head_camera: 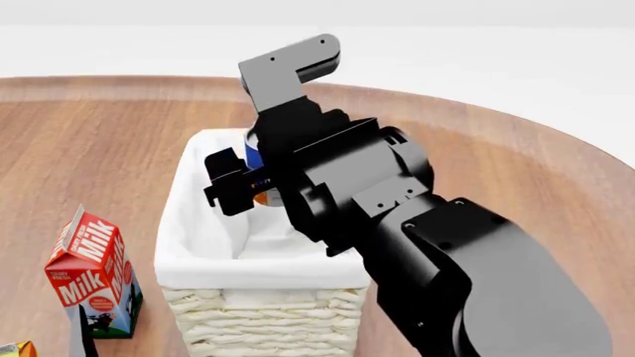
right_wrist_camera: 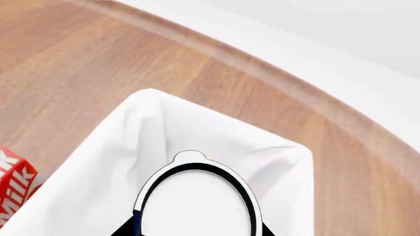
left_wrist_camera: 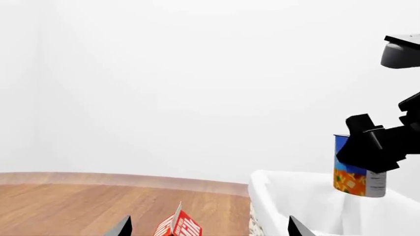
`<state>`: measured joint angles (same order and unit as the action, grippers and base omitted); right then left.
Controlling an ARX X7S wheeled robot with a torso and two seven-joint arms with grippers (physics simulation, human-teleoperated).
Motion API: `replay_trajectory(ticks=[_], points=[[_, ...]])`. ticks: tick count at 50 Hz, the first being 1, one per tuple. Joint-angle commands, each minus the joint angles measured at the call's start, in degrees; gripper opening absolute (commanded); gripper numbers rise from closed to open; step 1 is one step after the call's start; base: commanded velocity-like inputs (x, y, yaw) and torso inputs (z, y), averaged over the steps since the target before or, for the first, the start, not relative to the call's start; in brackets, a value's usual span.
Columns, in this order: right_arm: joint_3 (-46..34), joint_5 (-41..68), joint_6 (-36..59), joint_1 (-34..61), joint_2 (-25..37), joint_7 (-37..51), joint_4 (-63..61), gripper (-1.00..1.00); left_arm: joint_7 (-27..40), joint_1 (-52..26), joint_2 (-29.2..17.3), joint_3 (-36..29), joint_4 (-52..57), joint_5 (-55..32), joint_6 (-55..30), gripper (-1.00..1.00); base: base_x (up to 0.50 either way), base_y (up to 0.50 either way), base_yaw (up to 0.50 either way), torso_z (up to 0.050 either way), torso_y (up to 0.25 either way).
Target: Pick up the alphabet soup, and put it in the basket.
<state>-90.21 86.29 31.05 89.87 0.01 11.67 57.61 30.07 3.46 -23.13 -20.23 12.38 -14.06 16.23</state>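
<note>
The alphabet soup [left_wrist_camera: 357, 179] is a can with a blue and orange label, and my right gripper [left_wrist_camera: 367, 152] is shut on it. In the head view the alphabet soup [head_camera: 260, 195] hangs upright over the far half of the basket [head_camera: 198, 260], with my right gripper [head_camera: 243, 182] across its side. In the right wrist view the can's pale lid [right_wrist_camera: 196, 201] fills the space between the jaws, above the basket's white lining [right_wrist_camera: 131, 128]. My left gripper [left_wrist_camera: 210, 228] is open, low beside the basket [left_wrist_camera: 295, 191].
A red and white milk carton [head_camera: 94, 275] stands left of the basket on the round wooden table [head_camera: 516, 163]; its top [left_wrist_camera: 178, 226] shows between my left fingertips. A small yellow-orange thing [head_camera: 14, 348] peeks in at the head view's bottom left corner.
</note>
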Motion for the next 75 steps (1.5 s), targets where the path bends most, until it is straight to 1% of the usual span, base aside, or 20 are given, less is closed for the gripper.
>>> replay_trajectory(ticks=[1,45,64,66,67,71,75], points=[[0.82,-3.2,-0.1,-0.58,0.0,-0.42,-0.16,-1.0,0.13,-0.06,-0.1,-0.08,0.07,-0.09,-0.21,1.0,0.0,0.0,0.0,0.01,0.0],[0.96,-4.55,-0.45,-3.77,0.0,-1.1,-1.11,-1.0,0.57,0.07,-0.49,-0.26,0.27,-0.16,0.02,1.0,0.0,0.0,0.0,0.0,0.0],[1.06,-4.85,-0.53,-3.85,0.0,-1.19,-1.08,-1.0,1.46,0.32,-0.6,-0.5,1.21,0.58,-0.68,1.0,0.0,0.0,0.0,0.0,0.001],[1.07,-4.83,-0.58,-3.81,0.0,-1.23,-1.19,-1.0,2.02,0.11,-0.7,-0.62,1.52,1.15,-2.27,1.0,0.0,0.0,0.0,0.0,0.0],[1.07,-4.78,-0.56,-3.72,0.0,-1.15,-1.24,-1.0,1.17,0.05,-0.73,-0.75,1.29,-0.1,-1.8,1.0,0.0,0.0,0.0,0.0,-0.195],[1.03,-4.85,-0.74,-3.63,0.0,-1.26,-1.33,-1.0,1.29,0.16,-0.63,-0.6,0.98,0.41,-0.62,1.0,0.0,0.0,0.0,0.0,-0.227],[1.05,-4.8,-0.77,-3.33,0.0,-1.33,-1.37,-1.0,0.66,0.12,-0.66,-0.66,0.64,-0.37,0.21,1.0,0.0,0.0,0.0,0.0,-0.021]])
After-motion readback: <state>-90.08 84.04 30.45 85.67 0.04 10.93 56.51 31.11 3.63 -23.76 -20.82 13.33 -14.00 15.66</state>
